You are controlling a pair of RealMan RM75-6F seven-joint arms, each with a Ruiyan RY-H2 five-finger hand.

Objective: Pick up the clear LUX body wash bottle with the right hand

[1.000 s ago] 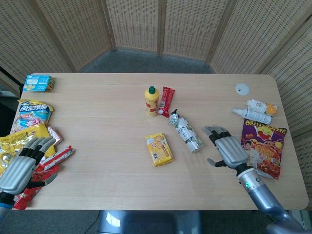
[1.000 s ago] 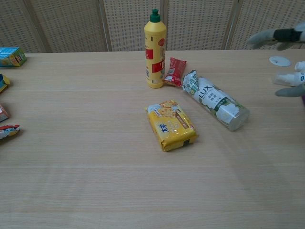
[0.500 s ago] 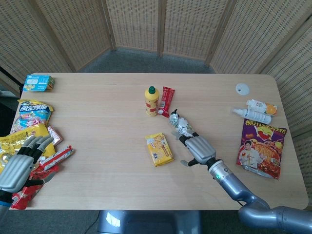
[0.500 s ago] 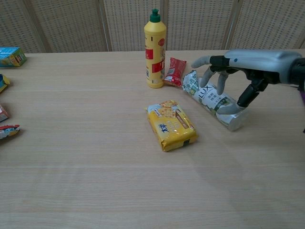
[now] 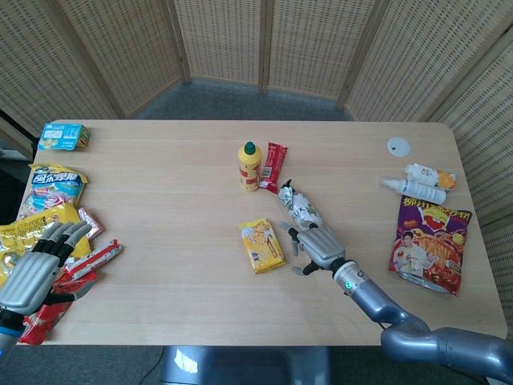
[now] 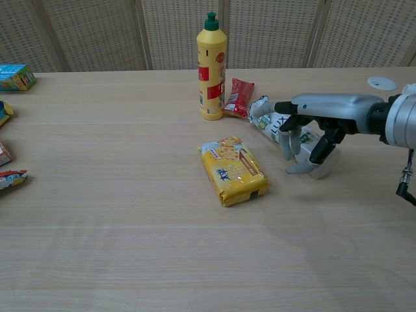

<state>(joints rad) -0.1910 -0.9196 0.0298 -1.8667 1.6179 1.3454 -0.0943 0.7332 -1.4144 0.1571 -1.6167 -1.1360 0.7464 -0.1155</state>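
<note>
The clear LUX body wash bottle (image 5: 297,204) lies on its side in the middle of the table (image 5: 160,184), cap end toward the yellow bottle. In the chest view its crumpled top (image 6: 264,117), part of its label and its base show. My right hand (image 5: 319,245) lies over the bottle's lower half. In the chest view this right hand (image 6: 325,106) has fingers (image 6: 286,144) hanging down the bottle's near side and the thumb by its base. The bottle rests on the wood. My left hand (image 5: 34,271) hovers with fingers spread over snack packets at the left edge.
A yellow squeeze bottle (image 5: 249,166) and a red sachet (image 5: 275,167) stand just behind the LUX bottle. A yellow cracker packet (image 6: 234,170) lies to its left. A red snack bag (image 5: 429,241), small white bottles (image 5: 417,188) and a white lid (image 5: 398,145) are at the right.
My right hand swept left from beside the red snack bag onto the LUX bottle, then lowered with its fingers curling over it. The left hand barely shifted.
</note>
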